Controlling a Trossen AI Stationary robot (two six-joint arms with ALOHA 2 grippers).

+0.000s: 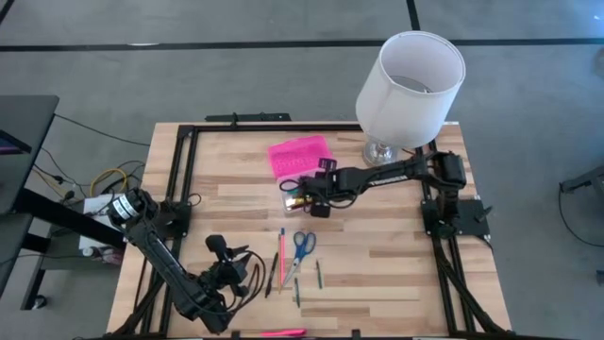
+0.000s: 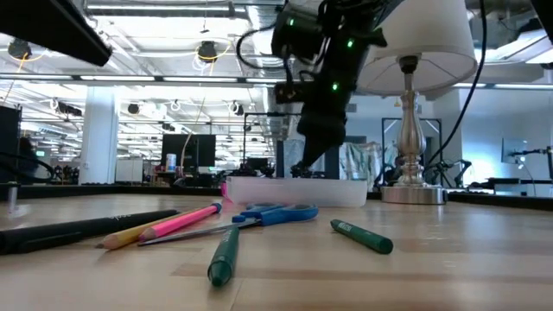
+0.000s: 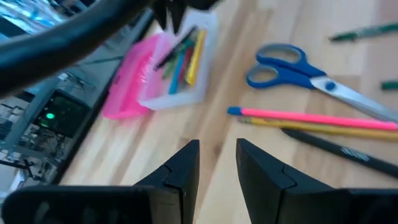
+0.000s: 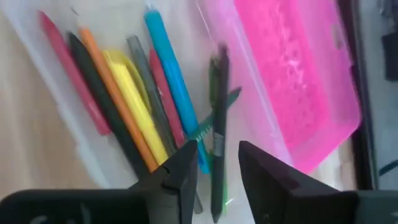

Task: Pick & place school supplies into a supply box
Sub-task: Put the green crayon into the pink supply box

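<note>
The supply box is a clear tray with its pink lid lying open beside it, at the table's middle. Several pens lie in the tray. My right gripper hangs open above it. A dark green pen, blurred, stands between its fingers with a gap on each side. Nearer the front edge lie the blue-handled scissors, a pink pencil, a black pen and green pens. My left gripper is moving, open, at the front left.
A lamp with a white shade stands at the far right, its metal base to the right of the box. A black frame runs along the table's edges. Another pink pen lies at the front edge.
</note>
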